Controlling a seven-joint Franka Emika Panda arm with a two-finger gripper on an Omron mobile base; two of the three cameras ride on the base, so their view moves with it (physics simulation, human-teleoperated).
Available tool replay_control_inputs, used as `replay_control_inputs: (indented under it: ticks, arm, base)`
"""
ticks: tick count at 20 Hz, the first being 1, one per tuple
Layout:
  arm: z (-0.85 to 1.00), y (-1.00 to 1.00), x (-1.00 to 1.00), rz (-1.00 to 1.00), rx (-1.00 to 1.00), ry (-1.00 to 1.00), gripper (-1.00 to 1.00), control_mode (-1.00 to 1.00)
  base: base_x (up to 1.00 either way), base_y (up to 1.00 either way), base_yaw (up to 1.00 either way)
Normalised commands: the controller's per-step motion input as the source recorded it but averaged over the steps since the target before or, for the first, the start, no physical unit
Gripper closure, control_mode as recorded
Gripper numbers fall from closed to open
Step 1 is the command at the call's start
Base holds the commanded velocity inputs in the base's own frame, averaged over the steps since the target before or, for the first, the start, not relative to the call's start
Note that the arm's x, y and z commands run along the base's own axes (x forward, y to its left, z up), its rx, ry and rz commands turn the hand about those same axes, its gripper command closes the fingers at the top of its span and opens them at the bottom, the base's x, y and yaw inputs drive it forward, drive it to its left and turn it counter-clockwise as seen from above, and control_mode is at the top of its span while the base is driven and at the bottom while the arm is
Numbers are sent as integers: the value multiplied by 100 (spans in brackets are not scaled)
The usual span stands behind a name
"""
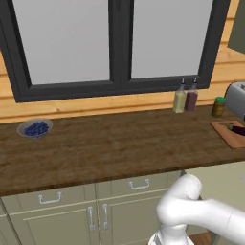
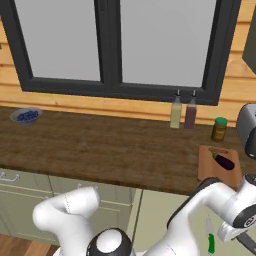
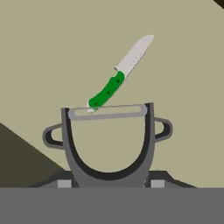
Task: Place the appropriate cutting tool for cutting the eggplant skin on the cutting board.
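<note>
Seen from the base: dark wood bench [image 1: 110, 143] under a black-framed window [image 1: 115, 43], pale green cabinets [image 1: 72, 210] below. At the far right, reddish board [image 2: 218, 162] on the bench with the eggplant [image 2: 223, 161] lying on it, just in front of the silver toaster [image 2: 247, 129]. Behind the board, near the wall: green-lidded jar [image 2: 219, 129], two bottles [image 2: 183, 114] side by side. Far to the left, bowl of blueberries [image 1: 35, 128], well apart from everything else.

Below bench level at the right, in front of the cabinets: gripper [image 3: 107, 114], a grey peeler [image 3: 107, 112] held between its fingers, the U-shaped head and blade sticking out beyond them. Just past it, a green-handled knife [image 3: 119, 74] with silver blade, tilted, against a plain olive surface; cannot tell what, if anything, supports it. Same knife [image 2: 210, 238] visible beside the arm's wrist in the right base view, well below the board.
</note>
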Motion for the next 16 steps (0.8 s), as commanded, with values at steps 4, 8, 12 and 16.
replay_control_inputs:
  ticks: [4,8,12,16]
  arm:
    - [100,0,3,7,7,0,100,-100]
    - [100,0,49,6,10,0,100,-100]
    - [54,0,95,9,15,0,100,-100]
    - [15,0,100,8,12,0,100,-100]
  base:
    - [0,0,0]
    - [0,0,0]
    - [0,0,0]
    - [0,0,0]
